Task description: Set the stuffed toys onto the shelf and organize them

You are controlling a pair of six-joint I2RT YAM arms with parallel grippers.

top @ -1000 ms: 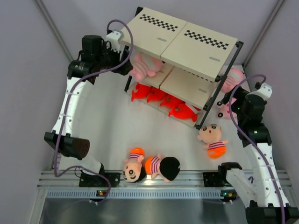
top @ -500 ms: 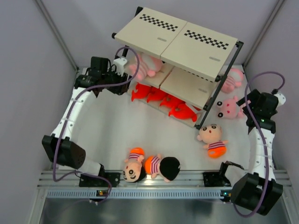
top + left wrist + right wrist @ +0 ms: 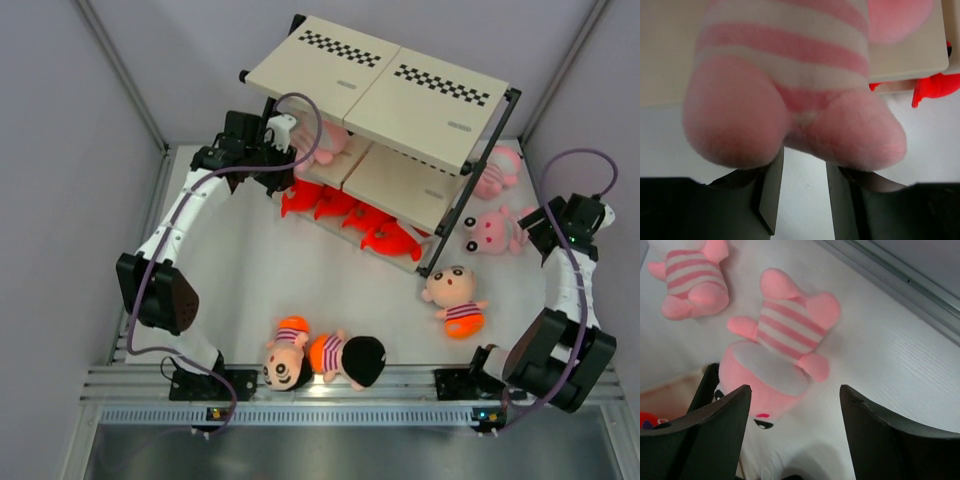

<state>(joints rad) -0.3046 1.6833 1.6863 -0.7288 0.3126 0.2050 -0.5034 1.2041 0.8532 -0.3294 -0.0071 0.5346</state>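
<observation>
Top: left gripper (image 3: 283, 150) upper-left, at shelf plush (image 3: 325, 140) on shelf (image 3: 400, 85) mid board, right gripper (image 3: 545, 228) right edge, table plush (image 3: 490, 232) just left of it; left wrist: fingertips hidden behind the plush's legs, grip unclear; right wrist: jaws spread, plush head-first between them, long axis toward upper right.

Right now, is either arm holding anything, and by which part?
Right gripper: open over a pink plush, holding nothing. Left gripper: at the feet of the shelf plush, tips hidden, so it cannot be told.
</observation>
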